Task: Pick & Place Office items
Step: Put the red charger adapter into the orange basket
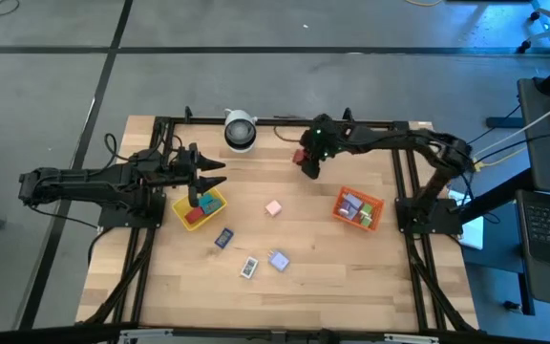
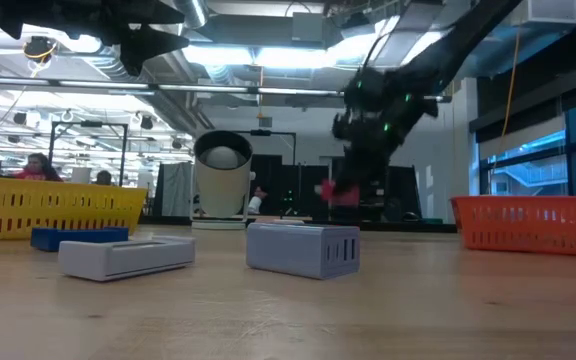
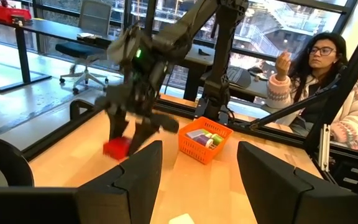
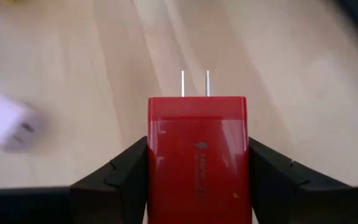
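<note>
Pale wood table (image 1: 313, 258) on grey floor; glass-walled office behind, one seated person (image 3: 328, 93). Two trays: yellow (image 1: 200, 208) at 9 o'clock, orange (image 1: 357, 208) at 3. Four loose items around centre: pink (image 1: 273, 207), dark blue (image 1: 223, 238), white (image 1: 248, 268), pale blue (image 1: 279, 260). Right gripper (image 1: 308, 164), toward 12, clamped on red plug (image 4: 197, 158), raised. Left gripper (image 1: 199, 182) spread, empty, over yellow tray.
</note>
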